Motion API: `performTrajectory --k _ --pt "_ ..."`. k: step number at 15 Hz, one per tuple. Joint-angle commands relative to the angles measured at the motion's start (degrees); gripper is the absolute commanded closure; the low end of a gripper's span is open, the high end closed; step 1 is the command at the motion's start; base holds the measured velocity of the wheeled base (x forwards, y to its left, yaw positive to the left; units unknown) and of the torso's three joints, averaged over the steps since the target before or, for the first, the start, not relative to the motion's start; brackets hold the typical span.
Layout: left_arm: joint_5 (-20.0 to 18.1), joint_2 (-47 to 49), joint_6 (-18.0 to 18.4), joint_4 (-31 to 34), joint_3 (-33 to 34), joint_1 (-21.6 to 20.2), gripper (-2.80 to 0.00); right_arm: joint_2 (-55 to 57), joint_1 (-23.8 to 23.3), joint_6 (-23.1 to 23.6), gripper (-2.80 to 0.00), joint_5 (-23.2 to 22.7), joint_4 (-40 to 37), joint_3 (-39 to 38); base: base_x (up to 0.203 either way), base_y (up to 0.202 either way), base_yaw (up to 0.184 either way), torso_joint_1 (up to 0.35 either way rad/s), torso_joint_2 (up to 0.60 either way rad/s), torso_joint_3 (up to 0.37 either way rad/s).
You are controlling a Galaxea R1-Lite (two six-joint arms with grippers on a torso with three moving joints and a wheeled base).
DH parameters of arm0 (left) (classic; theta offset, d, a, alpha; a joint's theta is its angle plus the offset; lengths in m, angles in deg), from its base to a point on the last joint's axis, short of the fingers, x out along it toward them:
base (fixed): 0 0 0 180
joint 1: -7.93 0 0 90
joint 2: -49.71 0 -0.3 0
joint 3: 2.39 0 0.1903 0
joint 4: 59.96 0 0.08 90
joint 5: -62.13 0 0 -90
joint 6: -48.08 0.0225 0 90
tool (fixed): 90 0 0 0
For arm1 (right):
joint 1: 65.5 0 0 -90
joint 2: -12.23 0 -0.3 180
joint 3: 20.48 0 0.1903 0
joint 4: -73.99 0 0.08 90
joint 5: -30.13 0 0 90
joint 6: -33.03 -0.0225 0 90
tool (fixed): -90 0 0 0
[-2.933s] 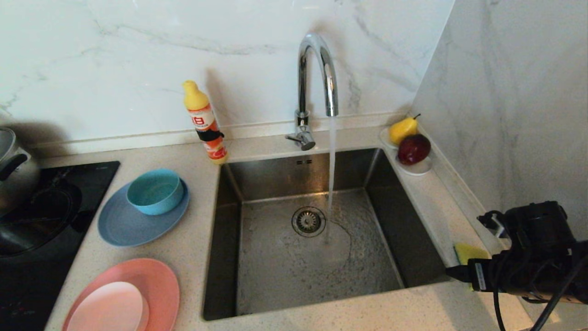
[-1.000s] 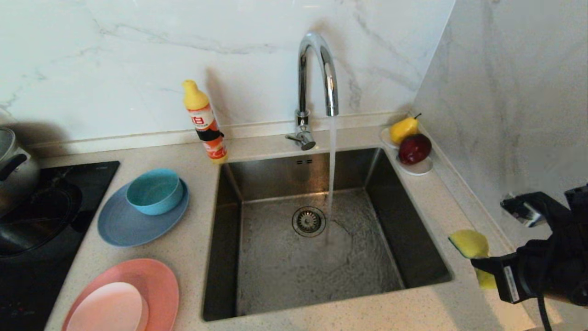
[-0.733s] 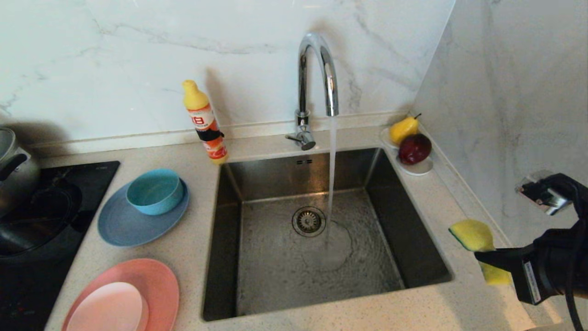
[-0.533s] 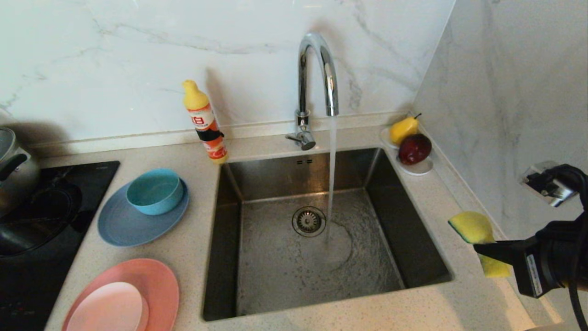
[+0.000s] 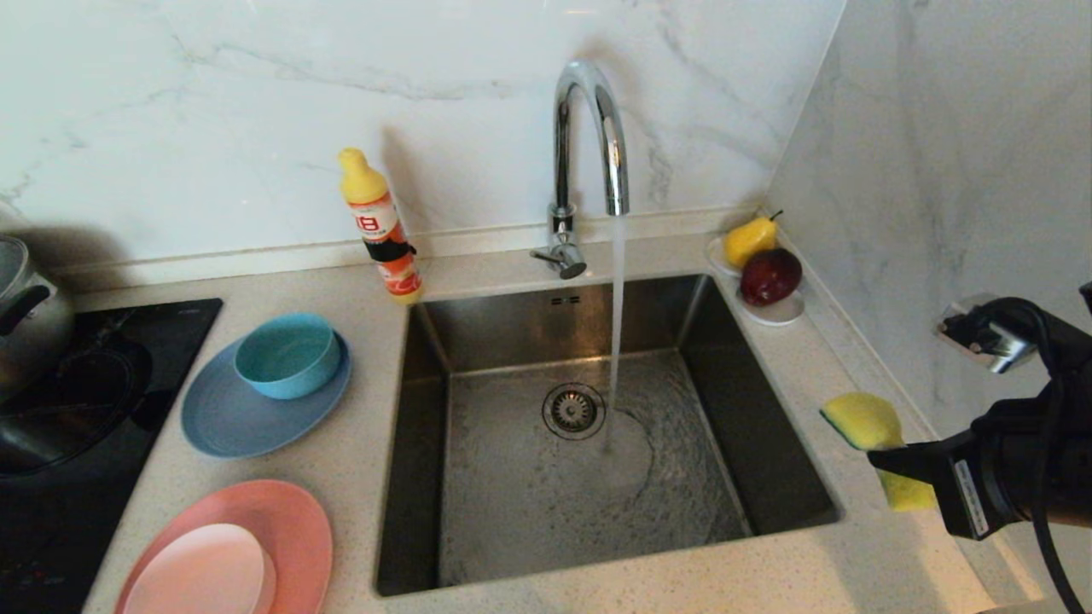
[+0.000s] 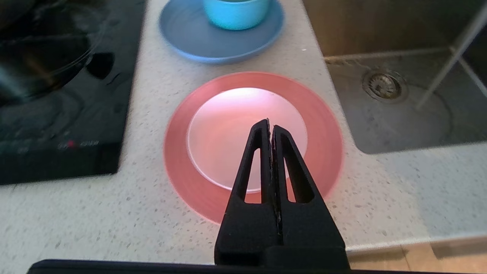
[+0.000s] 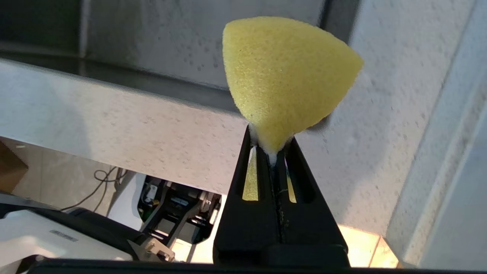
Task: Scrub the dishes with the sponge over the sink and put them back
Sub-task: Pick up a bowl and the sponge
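My right gripper (image 5: 887, 460) is shut on the bent yellow sponge (image 5: 862, 419), held above the counter just right of the sink (image 5: 751, 401); the foam (image 7: 285, 72) bulges out beyond the fingertips. Water runs from the chrome tap (image 5: 589, 128) into the basin. Left of the sink, the teal bowl (image 5: 286, 354) sits on the grey-blue plate (image 5: 230, 422). Nearer me, the pale pink dish (image 5: 205, 571) lies on the salmon plate (image 5: 290, 520). My left gripper (image 6: 270, 122) hangs shut and empty above that pink pair (image 6: 228, 129).
A detergent bottle (image 5: 381, 226) stands at the sink's back left corner. A white dish with a pear and an apple (image 5: 768, 273) sits at the back right. The marble side wall (image 5: 938, 170) is close beside my right arm. A black hob (image 5: 77, 409) and a steel pot (image 5: 21, 315) are at far left.
My right gripper has lifted the sponge off the counter beside the sink, and lately drifted slightly toward the sink. The left arm has not moved.
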Motion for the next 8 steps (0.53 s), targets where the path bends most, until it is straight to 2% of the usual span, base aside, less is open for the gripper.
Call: performTrajectory --k 1,2,4,6,8 --pt "0.3 -0.01 -0.18 -0.07 0.97 -0.02 0.0 -0.11 1.03 -0.09 0.0 0.2 -2.0 1.51 0.0 0.0 0.0 0.0 0.0 0.0" --pt "0.46 -0.01 -0.02 -0.09 0.25 -0.02 0.0 0.31 0.88 -0.09 0.0 0.38 -3.09 2.44 0.0 0.0 0.0 0.0 0.0 0.0" --pt "1.9 0.49 -0.08 1.13 -6.48 -0.01 0.0 0.19 0.27 -0.18 0.0 0.53 -5.44 4.59 0.0 0.0 0.0 0.0 0.0 0.0" --pt "4.38 4.41 -0.21 5.17 -16.94 0.02 0.0 0.74 0.21 -0.35 0.0 0.7 -6.65 5.76 0.0 0.0 0.0 0.0 0.0 0.0" --pt "9.45 10.54 0.44 11.44 -27.23 -0.03 0.0 0.93 0.21 -0.33 0.0 1.45 -6.66 5.5 0.0 0.0 0.0 0.0 0.0 0.0"
